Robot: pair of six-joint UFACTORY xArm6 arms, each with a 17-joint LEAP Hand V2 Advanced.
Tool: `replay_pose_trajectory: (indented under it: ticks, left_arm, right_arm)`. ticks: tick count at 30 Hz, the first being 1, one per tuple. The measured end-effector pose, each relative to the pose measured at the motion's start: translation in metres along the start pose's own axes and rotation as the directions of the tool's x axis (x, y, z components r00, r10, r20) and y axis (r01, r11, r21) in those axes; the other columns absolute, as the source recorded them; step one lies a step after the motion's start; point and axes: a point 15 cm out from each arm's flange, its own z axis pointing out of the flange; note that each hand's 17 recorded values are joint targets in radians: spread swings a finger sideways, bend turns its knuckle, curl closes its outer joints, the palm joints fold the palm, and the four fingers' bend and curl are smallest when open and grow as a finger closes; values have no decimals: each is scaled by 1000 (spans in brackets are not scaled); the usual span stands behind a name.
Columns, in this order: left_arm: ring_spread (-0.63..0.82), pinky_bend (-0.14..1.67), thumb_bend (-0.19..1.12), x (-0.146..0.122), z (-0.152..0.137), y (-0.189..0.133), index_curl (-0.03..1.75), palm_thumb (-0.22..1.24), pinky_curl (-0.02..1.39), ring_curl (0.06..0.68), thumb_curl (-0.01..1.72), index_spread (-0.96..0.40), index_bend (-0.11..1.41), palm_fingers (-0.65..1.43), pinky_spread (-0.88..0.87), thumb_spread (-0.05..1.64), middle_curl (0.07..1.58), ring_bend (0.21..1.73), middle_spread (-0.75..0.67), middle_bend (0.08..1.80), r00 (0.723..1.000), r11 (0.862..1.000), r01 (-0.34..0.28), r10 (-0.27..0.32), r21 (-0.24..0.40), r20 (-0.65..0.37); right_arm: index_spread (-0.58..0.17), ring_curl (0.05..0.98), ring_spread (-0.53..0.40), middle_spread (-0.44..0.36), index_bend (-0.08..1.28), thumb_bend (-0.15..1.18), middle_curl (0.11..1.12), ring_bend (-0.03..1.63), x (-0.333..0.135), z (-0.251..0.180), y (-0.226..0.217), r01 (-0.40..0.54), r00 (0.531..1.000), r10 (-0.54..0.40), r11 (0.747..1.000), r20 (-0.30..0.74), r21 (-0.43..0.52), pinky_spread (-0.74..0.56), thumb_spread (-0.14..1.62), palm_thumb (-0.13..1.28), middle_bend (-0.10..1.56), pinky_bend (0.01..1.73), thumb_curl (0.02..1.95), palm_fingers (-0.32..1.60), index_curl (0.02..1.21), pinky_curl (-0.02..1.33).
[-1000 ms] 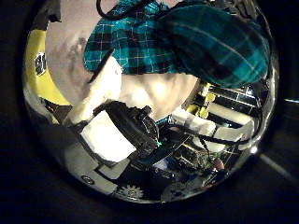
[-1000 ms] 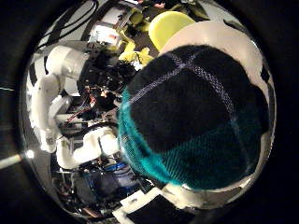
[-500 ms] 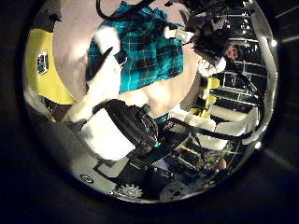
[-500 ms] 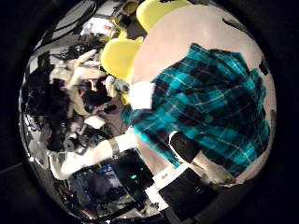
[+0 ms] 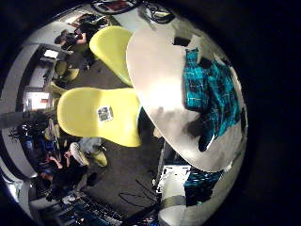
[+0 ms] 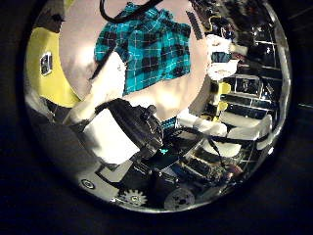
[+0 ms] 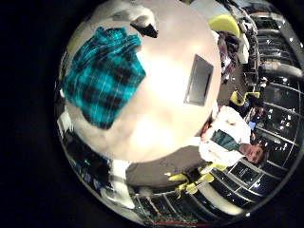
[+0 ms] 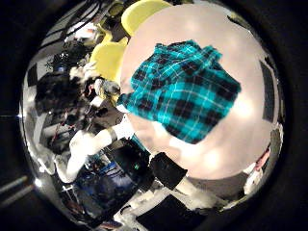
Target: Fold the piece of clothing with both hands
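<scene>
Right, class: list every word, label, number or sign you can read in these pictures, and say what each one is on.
No text can be read in any view.
Label on the seat of the yellow chair: too small and blurred to read.
Teal and black plaid shirt on the round white table: pattern only, no print visible.
Dark flat rectangle on the table: no markings can be made out.

round pale table point(image 7: 171, 114), two yellow chairs point(image 5: 94, 115) beside it on dark floor point(image 5: 141, 179)
</scene>
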Motion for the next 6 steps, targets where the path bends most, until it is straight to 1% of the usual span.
replay_pose_trajectory:
  ticks: [1,3,6]
  left_arm:
    - [-173,356,-13,1,1,0,542,571,424,255,342,-246,192,506,-136,1267,528,683,-176,231,1000,1000,6,-6,-3,0]
    - [-173,356,-13,6,3,0,546,571,424,254,343,-248,195,509,-139,1267,528,681,-177,231,1000,1000,7,-7,-10,-3]
    - [-174,361,-15,20,8,1,550,569,425,254,342,-250,194,505,-142,1265,527,682,-175,221,1000,1000,-15,15,-24,2]
  right_arm:
    - [-311,233,222,67,154,-30,345,608,-3,-7,13,8,1000,-8,1000,1,-1,515,1050,429,260,667,326,31,256,413]
    - [-313,228,221,65,161,-27,346,594,-1,-4,42,15,1000,-15,1000,19,-25,513,1064,423,265,655,321,48,260,400]
    - [-315,226,222,64,166,-17,345,588,5,2,76,-5,999,7,999,39,-43,510,1085,436,263,638,318,75,265,383]
